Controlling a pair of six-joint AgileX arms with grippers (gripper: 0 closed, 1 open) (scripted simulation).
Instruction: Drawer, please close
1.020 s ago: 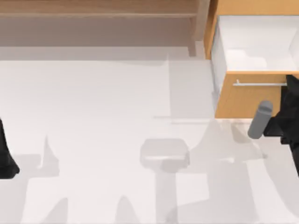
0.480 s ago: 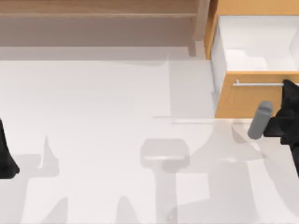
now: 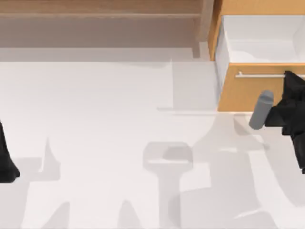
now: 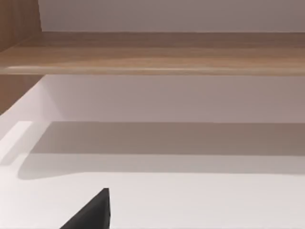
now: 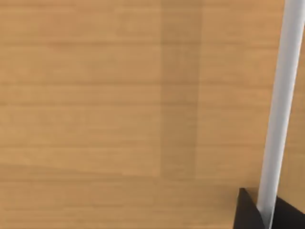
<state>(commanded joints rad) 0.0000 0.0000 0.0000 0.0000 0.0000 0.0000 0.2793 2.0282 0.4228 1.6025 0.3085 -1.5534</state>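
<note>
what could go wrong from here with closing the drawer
The right pincer presses near the right end of the handle, so the drawer may skew and jam, with its white inside still showing. The pincer tip could also slip off the thin bar. The left pincer sits parked at the table's left edge.

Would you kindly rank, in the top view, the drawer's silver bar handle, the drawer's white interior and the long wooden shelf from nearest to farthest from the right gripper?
1. Silver bar handle: on the orange-tan drawer front, right at the right gripper.
2. White interior: just behind the front, at the top view's far right.
3. Long wooden shelf: along the far edge, stretching to the left.
</note>
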